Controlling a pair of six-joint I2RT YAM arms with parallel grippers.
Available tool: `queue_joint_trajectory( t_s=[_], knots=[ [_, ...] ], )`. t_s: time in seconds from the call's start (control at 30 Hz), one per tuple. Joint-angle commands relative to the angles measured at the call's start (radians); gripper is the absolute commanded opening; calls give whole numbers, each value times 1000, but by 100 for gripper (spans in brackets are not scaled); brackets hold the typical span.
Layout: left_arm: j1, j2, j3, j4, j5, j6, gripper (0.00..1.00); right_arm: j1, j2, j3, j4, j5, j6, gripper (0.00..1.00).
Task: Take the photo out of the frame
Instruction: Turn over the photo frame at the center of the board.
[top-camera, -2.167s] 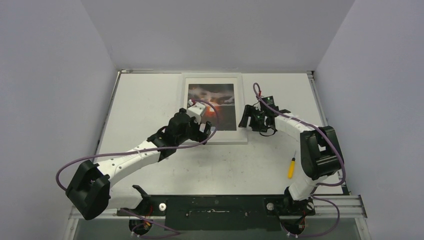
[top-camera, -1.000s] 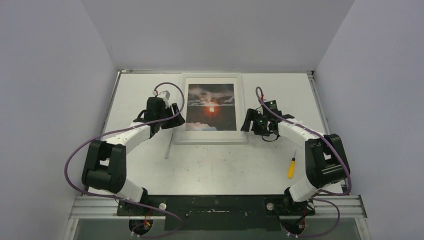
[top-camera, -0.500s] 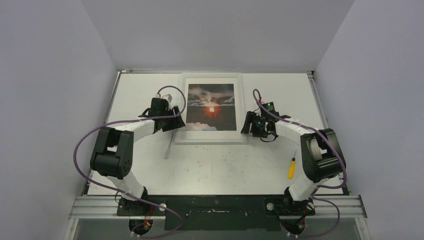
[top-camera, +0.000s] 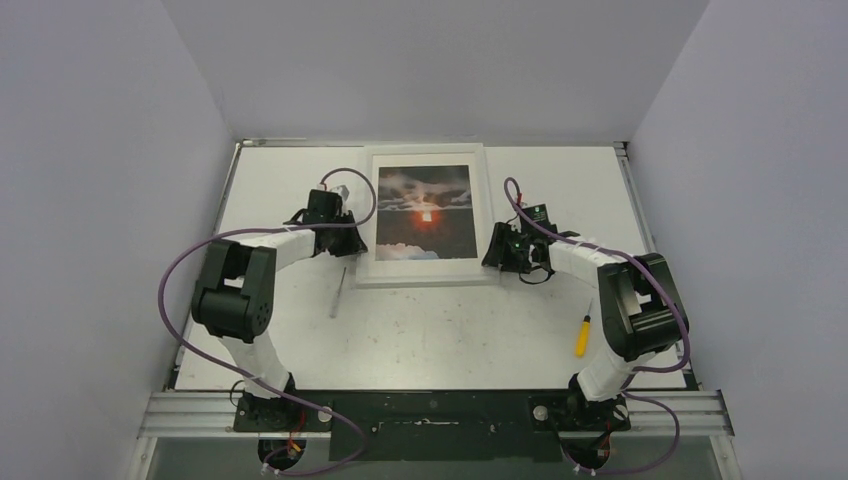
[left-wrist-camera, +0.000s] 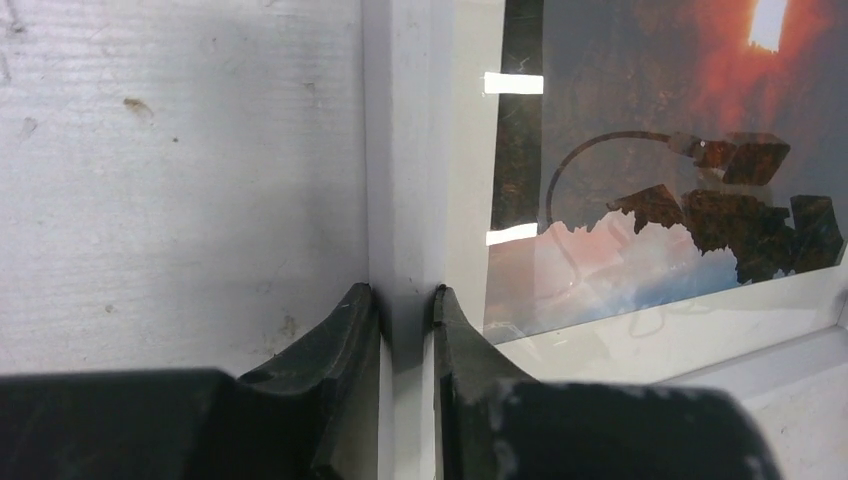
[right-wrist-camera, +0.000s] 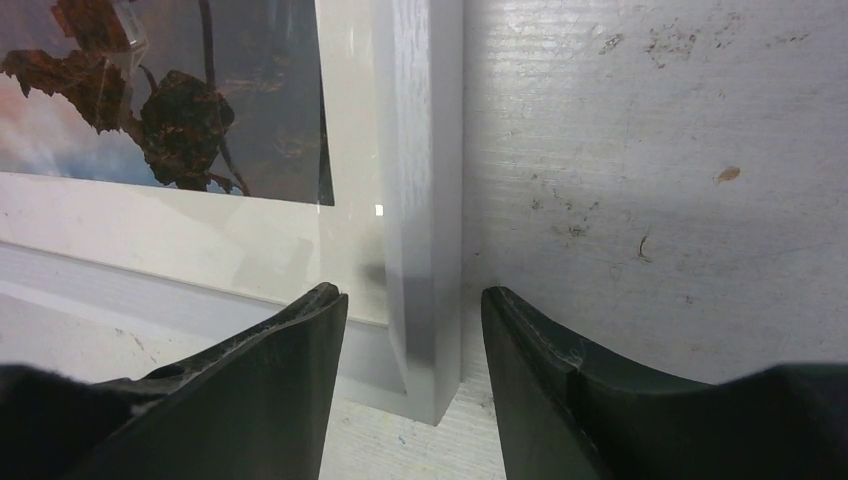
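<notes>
Moved since earlier frame: left gripper (left-wrist-camera: 405, 300), in against frame (top-camera: 427, 272), fingers now clamped on left rail. right gripper (right-wrist-camera: 410, 302): narrowed, fingers apart, straddling frame's right rail, gap either side. photo (top-camera: 424, 212): inside frame, under glass. Frame flat on table (top-camera: 450, 330), face up. screwdriver (top-camera: 582, 336): well right of frame.

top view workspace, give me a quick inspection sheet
surface: white table, scuffed and spotted
job's things: photo sits inside the frame, flat, face up
clutter: yellow-handled tool near the right arm; thin rod off the frame's near left corner
hands: left hand shut on the frame's left rail; right hand open, straddling the right rail
cables: purple cables loop off both arms
surroundings: plain grey walls, nothing else seen
</notes>
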Motion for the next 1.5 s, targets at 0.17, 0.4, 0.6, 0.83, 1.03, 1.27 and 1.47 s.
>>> queue_joint_trajectory(
  t_s=[0.17, 0.4, 0.6, 0.83, 1.03, 1.27, 1.47],
  knots=[
    [-68, -42, 70, -84, -45, 6, 0, 10, -76, 23, -51, 104, -24, 75],
    [-107, -129, 68, -110, -38, -19, 0, 130, -186, 104, -177, 454, -81, 91],
    [-108, -161, 58, -101, 5, -41, 0, 307, -267, 79, -83, 444, -175, 90],
    [-107, -174, 33, -83, 25, -51, 0, 590, -298, 27, 102, 414, -335, 90],
    [-104, -190, -5, -62, -24, -67, 54, 668, -227, 69, 106, 420, -422, 93],
    [-111, -340, -90, -22, -238, -126, 94, 666, -409, -43, 262, 545, -370, 97],
    [-50, -568, -238, -1, -396, -354, 96, 657, -503, -126, 305, 628, -357, 90]
  ],
)
